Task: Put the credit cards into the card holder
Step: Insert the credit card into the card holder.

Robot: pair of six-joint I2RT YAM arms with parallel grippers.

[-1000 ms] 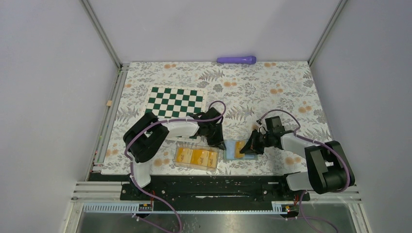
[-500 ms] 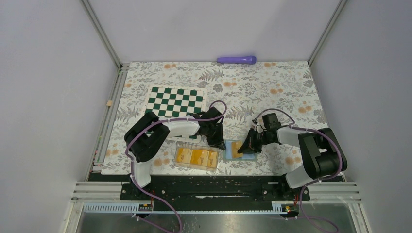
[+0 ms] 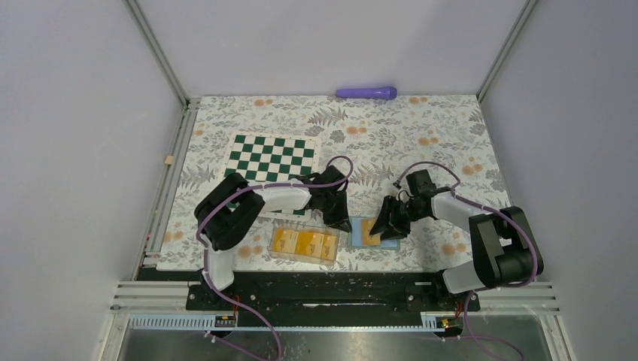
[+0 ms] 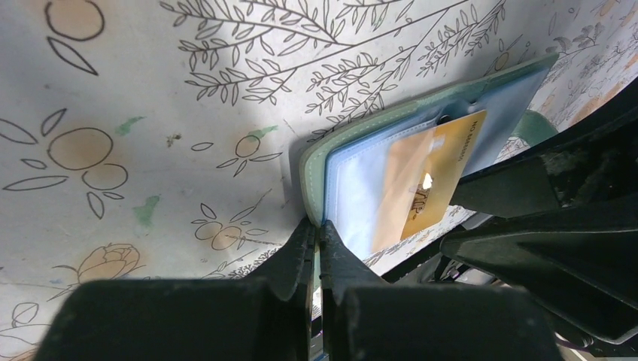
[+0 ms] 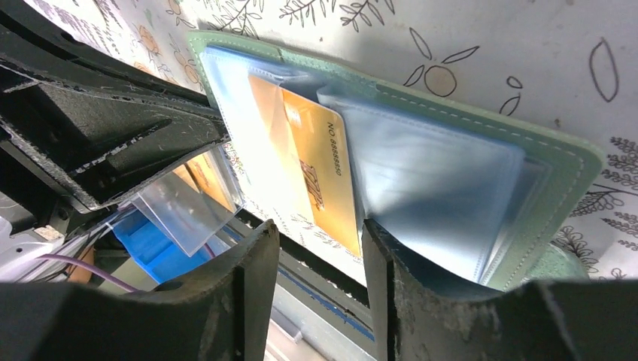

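**Card holder** [image 3: 355,233]: sage-green, lying open on the bench [image 3: 436,143] at the near edge, between the two claws. Its light blue sleeves face up.

**Credit card, loose** [image 5: 316,165]: orange-yellow, printed face up. One end is tucked under a clear blue sleeve of the holder and the other end sticks out towards the right claw.

**Credit cards, stored** [image 3: 301,242]: a row of orange-yellow cards in the clear plastic box [image 3: 272,254], just left of the holder.

**Left claw** [image 4: 316,229]: clenched, fingertips pressed together at the left edge of the holder. It seems to nip the green cover there, though the wrist view is too close to be sure.

**Right claw** [image 5: 320,229]: released, fingers standing apart on either side of the card's protruding end. No contact with the card is evident.

**Chequered board** [image 3: 273,158]: green and white, flat on the bench, far and left of the claws.

**Purple cylinder** [image 3: 366,92]: lying along the far edge of the bench, well apart from everything else.
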